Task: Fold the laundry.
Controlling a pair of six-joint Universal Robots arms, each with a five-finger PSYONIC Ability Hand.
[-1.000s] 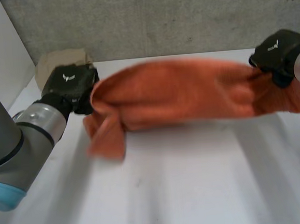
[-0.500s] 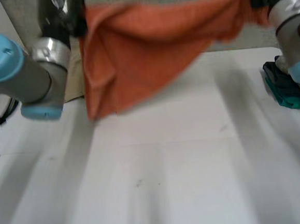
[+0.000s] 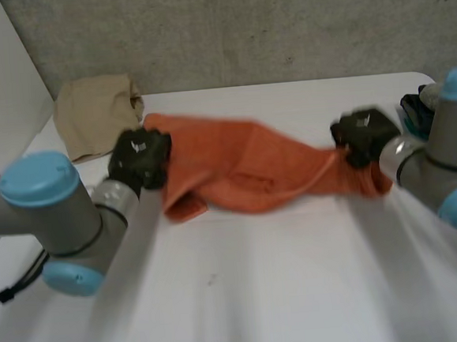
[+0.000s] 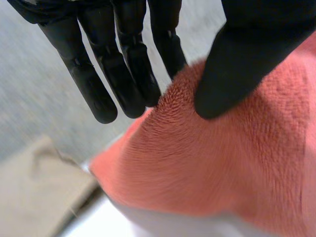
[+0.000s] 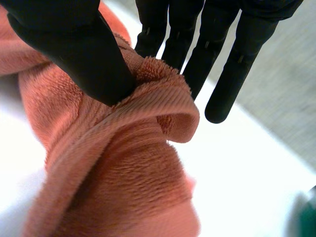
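1. A beige cloth (image 3: 97, 114) lies at the far left corner of the bench (image 3: 262, 295), just beyond my left hand (image 3: 140, 156).
2. My left hand pinches the left end of the orange towel (image 3: 244, 166) between thumb and fingers.
3. The towel lies crumpled across the bench's far half; the near half is bare.
4. My right hand (image 3: 364, 135) pinches the towel's right end, with dark clothes (image 3: 412, 107) just beyond at the bench's right edge.
5. Half a second ago the towel hung high between my hands; now it is down.

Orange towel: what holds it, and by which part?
Both hands pinch the orange towel: left hand at one end, right hand at the opposite end's hem.
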